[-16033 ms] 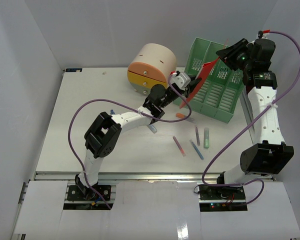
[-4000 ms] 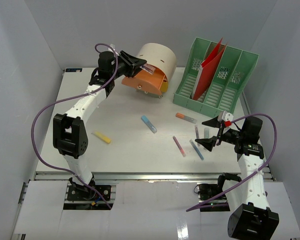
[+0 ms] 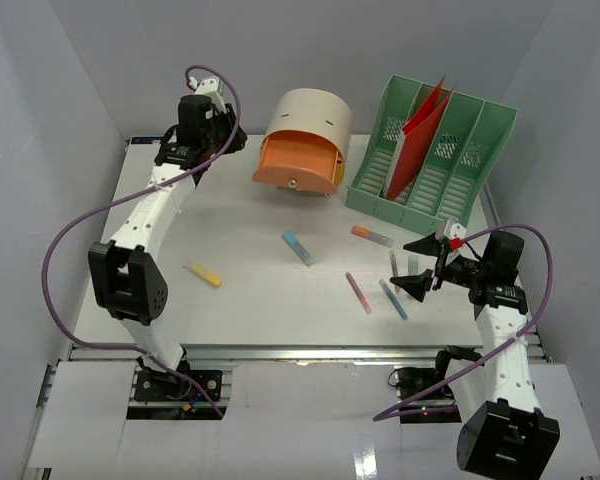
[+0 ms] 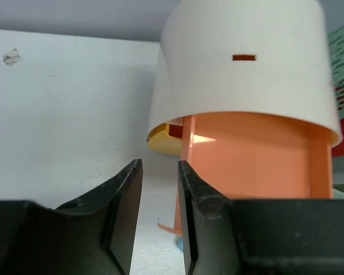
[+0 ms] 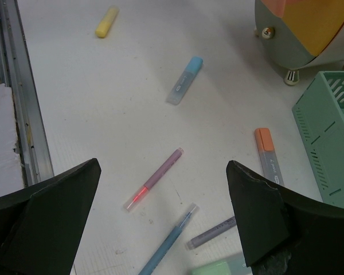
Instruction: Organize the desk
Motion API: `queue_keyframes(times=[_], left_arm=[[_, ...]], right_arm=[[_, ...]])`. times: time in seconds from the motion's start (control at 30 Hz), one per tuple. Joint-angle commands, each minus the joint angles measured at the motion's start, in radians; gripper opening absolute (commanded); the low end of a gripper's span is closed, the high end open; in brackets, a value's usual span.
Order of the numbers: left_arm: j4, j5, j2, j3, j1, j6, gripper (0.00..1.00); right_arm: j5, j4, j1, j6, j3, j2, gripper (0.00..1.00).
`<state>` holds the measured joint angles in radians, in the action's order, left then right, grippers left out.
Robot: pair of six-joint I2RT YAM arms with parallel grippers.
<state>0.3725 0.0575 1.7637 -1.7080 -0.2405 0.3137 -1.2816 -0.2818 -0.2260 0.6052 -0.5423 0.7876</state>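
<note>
The white desk carries scattered pens: a yellow highlighter, a blue highlighter, an orange highlighter, a pink pen, a blue pen and a purple pen. My left gripper hovers at the back left, just left of the cream drawer unit. Its jaws stand slightly apart with nothing between them. The unit's orange drawer sticks out. My right gripper is wide open above the purple pen.
A green file rack with a red folder stands at the back right. A yellow drawer shows under the cream shell. The desk's metal rail runs along the front edge. White walls enclose three sides.
The left gripper has let go of the orange drawer, drawn back to the left and parted its jaws. The drawer stays pulled out. The right arm has held still over the last seconds.
</note>
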Motion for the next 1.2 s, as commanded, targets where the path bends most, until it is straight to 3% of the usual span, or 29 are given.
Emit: queue_keyframes(times=[0.0, 0.1, 0.2, 0.57, 0.77, 1.0, 1.17], left_arm=[[-0.029, -0.078, -0.146, 0.092, -0.002, -0.038, 0.30], [0.002, -0.072, -0.146, 0.134, -0.002, -0.055, 0.18], [0.030, -0.010, -0.125, 0.140, -0.002, -0.056, 0.15], [0.078, 0.033, 0.019, 0.036, -0.087, -0.062, 0.15], [0.084, 0.014, 0.015, 0.035, -0.113, -0.063, 0.20], [0.076, -0.160, -0.052, 0.063, -0.112, -0.084, 0.41], [-0.049, -0.213, -0.201, 0.146, -0.100, -0.084, 0.40]], right_arm=[[-0.007, 0.027, 0.002, -0.002, -0.017, 0.007, 0.97], [-0.008, 0.027, 0.001, -0.002, -0.018, 0.009, 0.97], [-0.007, 0.029, 0.001, -0.002, -0.016, 0.016, 0.97], [0.004, 0.027, 0.001, -0.001, -0.016, 0.027, 0.97], [0.006, 0.028, 0.000, 0.001, -0.018, 0.029, 0.97], [0.004, 0.027, -0.001, 0.001, -0.018, 0.029, 0.96], [0.003, 0.027, -0.001, 0.001, -0.016, 0.027, 0.96]])
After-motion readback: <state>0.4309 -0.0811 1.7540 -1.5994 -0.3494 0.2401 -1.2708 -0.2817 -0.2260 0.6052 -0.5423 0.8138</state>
